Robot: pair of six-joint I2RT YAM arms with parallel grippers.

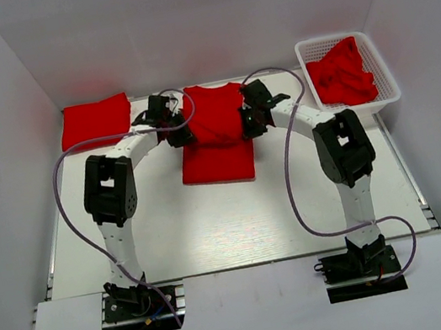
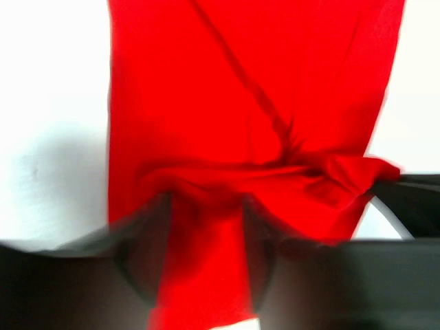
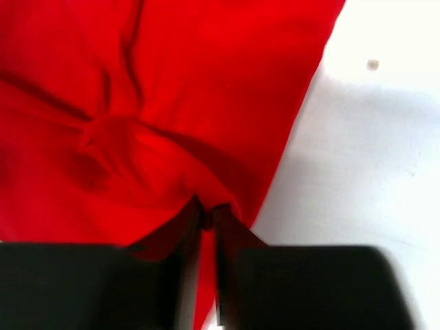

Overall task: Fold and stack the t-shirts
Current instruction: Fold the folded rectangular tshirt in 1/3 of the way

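A red t-shirt [image 1: 213,115] lies in the middle of the table, partly folded, its near part [image 1: 219,165] flat on the table. My left gripper [image 1: 176,133] is letting go of its left edge and my right gripper [image 1: 249,120] holds its right edge. In the left wrist view the left gripper [image 2: 205,227] is partly open at a bunched band of the cloth [image 2: 247,89]. In the right wrist view the right gripper [image 3: 207,213] is pinched shut on a thin fold of the cloth [image 3: 158,82]. A folded red t-shirt [image 1: 95,121] lies at the back left.
A white mesh basket [image 1: 380,60] stands at the back right with crumpled red t-shirts [image 1: 341,75] in it. White walls close in the table on the left, back and right. Purple cables loop beside both arms.
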